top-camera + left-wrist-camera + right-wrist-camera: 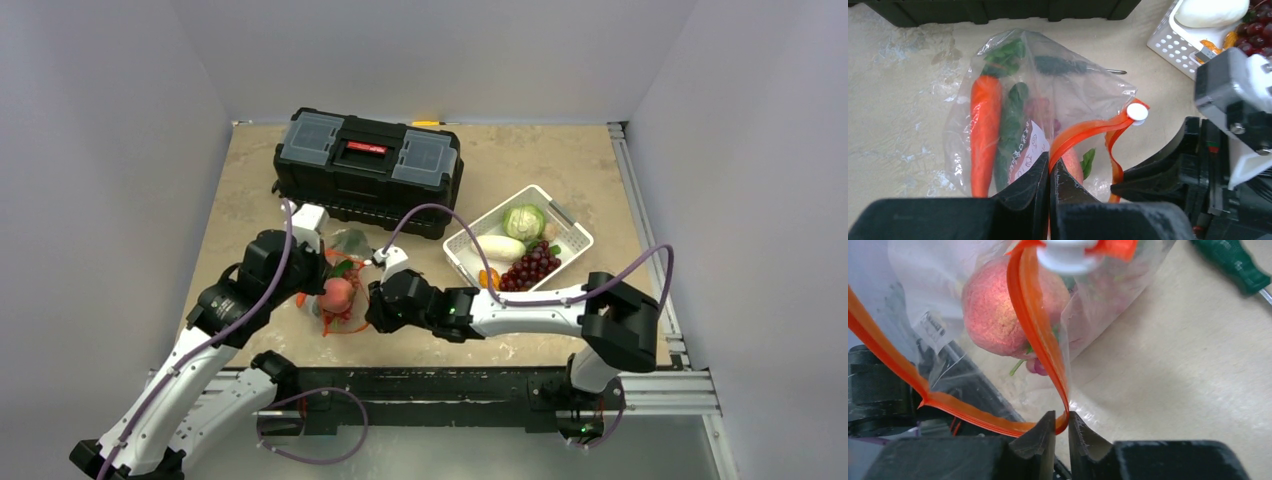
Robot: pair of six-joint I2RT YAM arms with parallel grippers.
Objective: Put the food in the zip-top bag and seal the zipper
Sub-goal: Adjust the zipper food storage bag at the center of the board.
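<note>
**Firmly pinched: the zipper (pixel 1088 130) held at one place, soon two**

The left gripper (pixel 1049 182) is clamped on the orange strip at the mouth of the zip-top bag (pixel 1083 90). The right gripper (pixel 1058 427) is closing on another loop of the same strip. Inside the bag lie the carrot (pixel 984 130), cucumber (pixel 1010 130) and peach (pixel 993 315), beside a white label (pixel 1030 150) (print too small to read). Farther off, the grapes (pixel 530 265) and cabbage (pixel 524 221) sit in the basket (pixel 570 225).
</note>
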